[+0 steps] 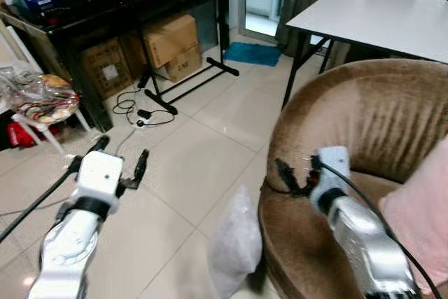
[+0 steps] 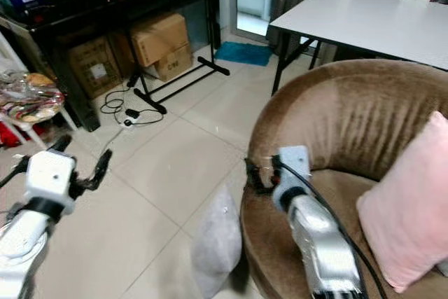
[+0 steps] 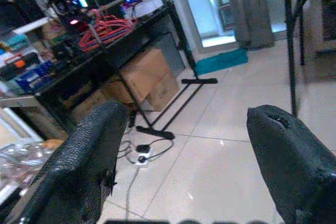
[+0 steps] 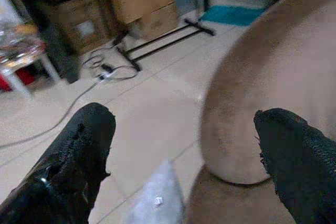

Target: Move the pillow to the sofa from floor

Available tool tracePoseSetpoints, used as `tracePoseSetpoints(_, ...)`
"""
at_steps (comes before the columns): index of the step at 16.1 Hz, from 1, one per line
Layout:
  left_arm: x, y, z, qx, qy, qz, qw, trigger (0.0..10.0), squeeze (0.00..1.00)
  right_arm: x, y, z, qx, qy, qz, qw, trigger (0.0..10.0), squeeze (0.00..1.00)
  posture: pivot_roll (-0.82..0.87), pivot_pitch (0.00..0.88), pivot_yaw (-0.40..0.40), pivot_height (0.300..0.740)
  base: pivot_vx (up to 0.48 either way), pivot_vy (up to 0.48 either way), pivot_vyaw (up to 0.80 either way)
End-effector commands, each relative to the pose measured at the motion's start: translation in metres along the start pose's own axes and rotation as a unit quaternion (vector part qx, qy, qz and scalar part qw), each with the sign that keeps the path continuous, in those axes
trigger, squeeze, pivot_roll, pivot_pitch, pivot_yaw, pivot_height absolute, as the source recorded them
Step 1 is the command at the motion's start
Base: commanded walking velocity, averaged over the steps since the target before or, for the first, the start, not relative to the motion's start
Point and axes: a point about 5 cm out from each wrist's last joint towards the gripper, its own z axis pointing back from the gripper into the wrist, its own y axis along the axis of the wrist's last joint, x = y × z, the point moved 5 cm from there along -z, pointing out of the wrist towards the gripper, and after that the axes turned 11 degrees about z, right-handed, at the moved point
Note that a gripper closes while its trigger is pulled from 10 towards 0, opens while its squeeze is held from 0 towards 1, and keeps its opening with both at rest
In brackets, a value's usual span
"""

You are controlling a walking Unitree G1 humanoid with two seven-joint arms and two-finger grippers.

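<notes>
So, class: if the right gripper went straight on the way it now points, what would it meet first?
Probably the brown sofa's rounded arm: the open right gripper points over it, with the grey pillow just below that line. Past it lies tiled floor. Depth is unclear.

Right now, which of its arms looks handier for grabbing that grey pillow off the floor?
Probably the right. The right gripper hangs open over the sofa edge, just above the grey pillow leaning there. The left gripper, also open, is farther away over bare tiles.

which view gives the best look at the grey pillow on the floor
The left eye view: the grey pillow shows almost whole, leaning against the brown sofa. The right eye view shows it similarly. The right wrist view catches just its top corner.
</notes>
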Motion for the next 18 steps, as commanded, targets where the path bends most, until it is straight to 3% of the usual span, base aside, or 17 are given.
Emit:
tracePoseSetpoints(1,0.001,-0.003,-0.003,-0.001,0.003,-0.002,1.0,10.0,0.0,-0.001,-0.002,0.005,-0.008,-0.004,-0.005,1.0,10.0,0.0,-0.12,0.0,0.067,0.74,0.0,0.0,0.0)
tracePoseSetpoints(4,0.006,-0.01,0.006,-0.016,0.003,0.006,1.0,10.0,0.0,-0.009,-0.014,0.015,-0.031,0.0,-0.036,0.999,10.0,0.0,-0.1,0.0,0.071,0.71,0.0,0.0,0.0)
tracePoseSetpoints(9,0.007,-0.011,0.026,-0.03,-0.005,0.001,1.0,10.0,0.0,-0.025,-0.017,0.02,-0.044,0.035,-0.038,0.998,10.0,0.0,-0.06,0.0,0.063,0.657,0.0,0.0,0.0)
tracePoseSetpoints(16,-0.012,-0.008,0.022,-0.014,0.045,0.005,0.999,10.0,0.0,-0.033,-0.005,0.009,-0.03,0.057,-0.044,0.997,10.0,0.0,-0.03,0.0,-0.009,0.579,0.0,0.0,0.0)
tracePoseSetpoints(18,-0.01,-0.005,0.023,-0.009,0.052,0.012,0.999,10.0,0.0,-0.037,-0.001,0.004,-0.027,0.07,-0.04,0.996,10.0,0.0,-0.01,0.0,-0.036,0.579,0.0,0.0,0.0)
